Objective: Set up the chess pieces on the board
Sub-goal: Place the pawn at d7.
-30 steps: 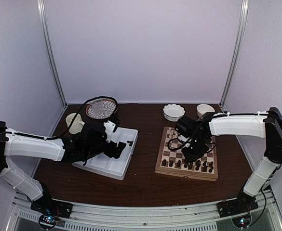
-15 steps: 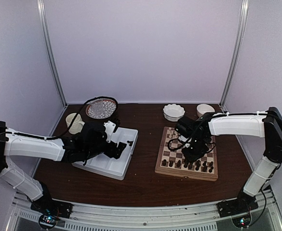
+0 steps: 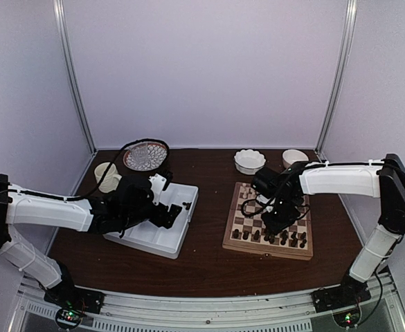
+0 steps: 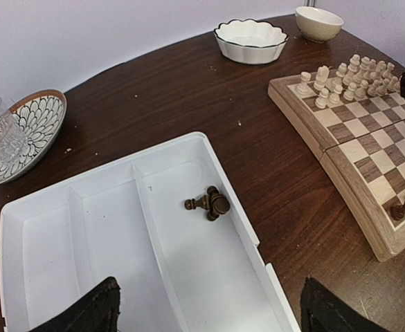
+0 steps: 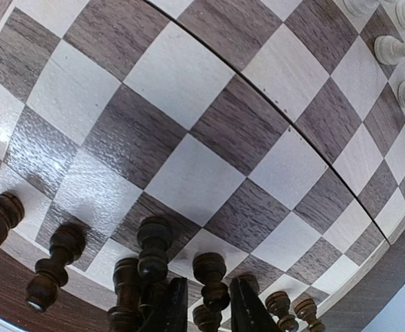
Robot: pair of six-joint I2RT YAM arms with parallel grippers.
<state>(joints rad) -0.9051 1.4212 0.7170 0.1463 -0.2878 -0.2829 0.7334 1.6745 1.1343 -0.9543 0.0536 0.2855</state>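
Note:
The board [image 3: 230, 234] lies right of centre, with dark chess pieces [image 3: 271, 237] in a row along its near edge and cream ones [image 4: 347, 76] at the far side. My right gripper [image 3: 277, 223] hangs low over that near row. In the right wrist view its fingers [image 5: 171, 308] stand slightly apart on either side of an upright dark pawn [image 5: 210, 277], with a small gap showing. My left gripper [image 4: 209, 315] is wide open above the white tray [image 4: 43, 235]. A few dark pieces [image 4: 212, 203] lie heaped in the tray's right compartment.
A patterned plate [image 3: 145, 155] and a cream cup [image 3: 105, 173] stand behind the tray, with a clear glass [image 4: 5, 135] on the plate. A scalloped white bowl [image 3: 249, 160] and a small bowl [image 3: 294, 158] sit behind the board.
My right gripper's fingers have parted a little around the pawn on the board. Neither arm has shifted noticeably.

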